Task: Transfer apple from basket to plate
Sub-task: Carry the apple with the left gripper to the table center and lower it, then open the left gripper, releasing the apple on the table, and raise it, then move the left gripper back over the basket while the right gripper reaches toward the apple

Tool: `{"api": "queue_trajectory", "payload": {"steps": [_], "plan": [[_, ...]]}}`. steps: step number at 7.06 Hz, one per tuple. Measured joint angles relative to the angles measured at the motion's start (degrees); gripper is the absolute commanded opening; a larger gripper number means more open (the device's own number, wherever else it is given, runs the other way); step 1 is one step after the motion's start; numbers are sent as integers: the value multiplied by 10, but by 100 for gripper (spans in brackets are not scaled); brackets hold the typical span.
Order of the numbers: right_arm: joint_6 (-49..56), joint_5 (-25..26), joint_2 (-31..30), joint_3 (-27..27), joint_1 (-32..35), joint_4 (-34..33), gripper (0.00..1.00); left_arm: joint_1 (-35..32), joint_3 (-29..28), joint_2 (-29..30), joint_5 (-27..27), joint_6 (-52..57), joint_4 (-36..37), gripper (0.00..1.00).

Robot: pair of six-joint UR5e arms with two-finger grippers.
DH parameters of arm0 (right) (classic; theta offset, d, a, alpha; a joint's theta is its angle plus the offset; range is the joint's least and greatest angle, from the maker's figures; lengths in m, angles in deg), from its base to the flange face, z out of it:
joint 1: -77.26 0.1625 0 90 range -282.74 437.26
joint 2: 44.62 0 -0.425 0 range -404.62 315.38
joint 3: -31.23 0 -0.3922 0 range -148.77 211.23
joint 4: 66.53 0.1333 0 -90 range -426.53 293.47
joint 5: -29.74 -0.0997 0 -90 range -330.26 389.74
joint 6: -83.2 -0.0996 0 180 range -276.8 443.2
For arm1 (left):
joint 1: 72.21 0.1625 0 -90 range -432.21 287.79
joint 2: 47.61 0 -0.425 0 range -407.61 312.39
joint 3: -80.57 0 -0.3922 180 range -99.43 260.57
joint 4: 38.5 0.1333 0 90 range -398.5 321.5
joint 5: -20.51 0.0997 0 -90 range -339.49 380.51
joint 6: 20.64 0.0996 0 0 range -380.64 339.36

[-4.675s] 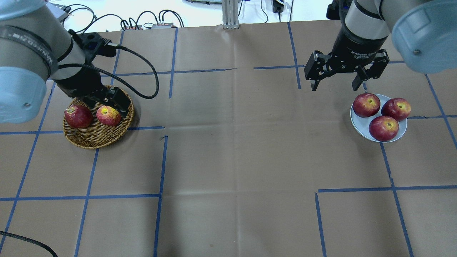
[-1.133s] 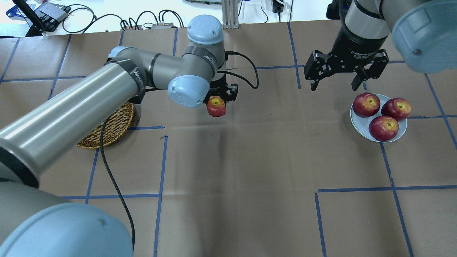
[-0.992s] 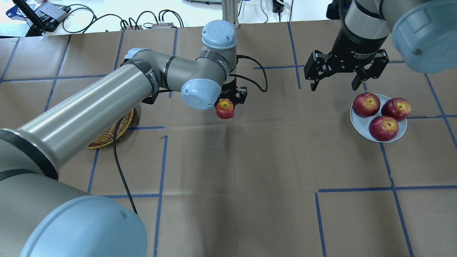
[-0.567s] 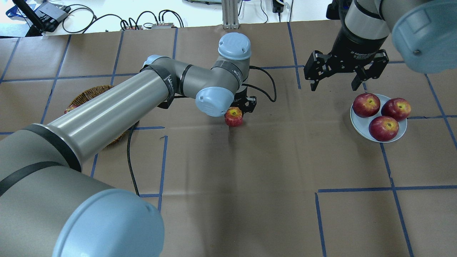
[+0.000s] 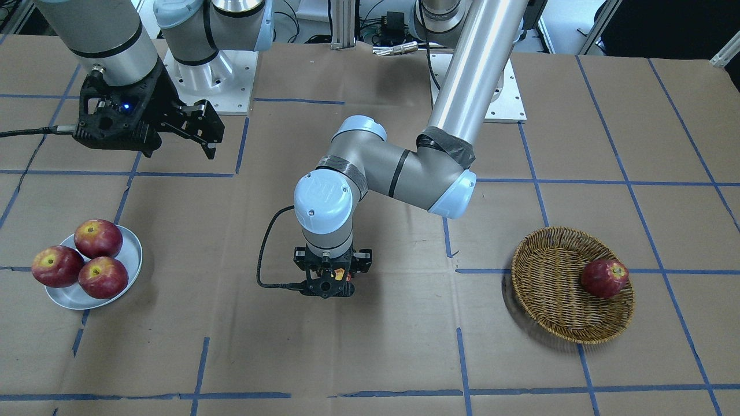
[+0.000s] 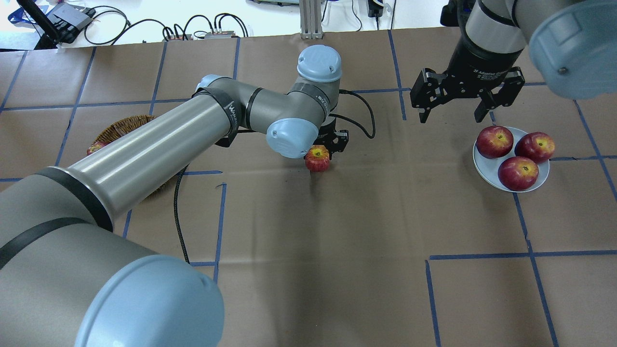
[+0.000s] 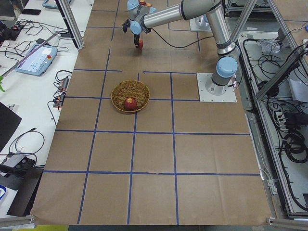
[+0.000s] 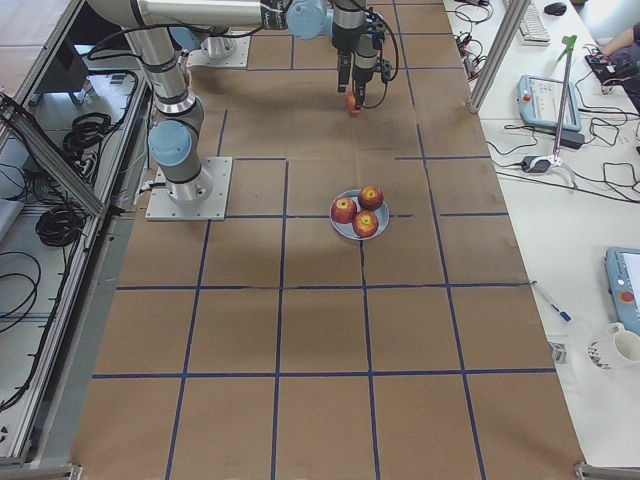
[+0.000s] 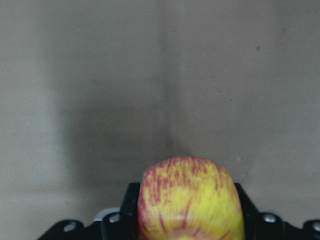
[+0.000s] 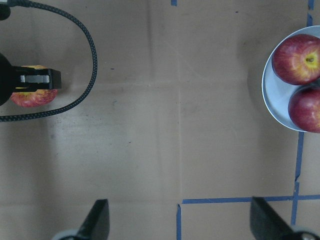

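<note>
— Apple status?
— Clamped in my left gripper, well short of the plate: carry step. My right gripper hangs spread wide near the plate.
— Next?
— Probably a handover or a longer reach. The red apples crowd the plate.

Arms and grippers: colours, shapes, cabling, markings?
The left arm and right arm are silver-grey tubes with pale blue round joint caps and black bands. The left gripper and right gripper are black, two-fingered; the right one's body carries white lettering. A black cable loops at the left wrist.
</note>
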Motion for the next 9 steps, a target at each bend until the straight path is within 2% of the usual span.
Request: {"api": "queue_trajectory", "payload": {"steps": [2, 4, 7, 9], "plan": [[0, 0, 0, -1, 0, 0, 100, 2, -10, -10, 0, 5, -2, 99], [0, 0, 0, 0, 0, 0, 100, 21, -27, -58, -2, 42, -41, 99], [0, 1, 0, -1, 0, 0, 100, 100, -68, -200, -5, 173, -246, 99], [-1, 2, -1, -1, 1, 0, 100, 149, -63, -308, -5, 240, -350, 99]]}}
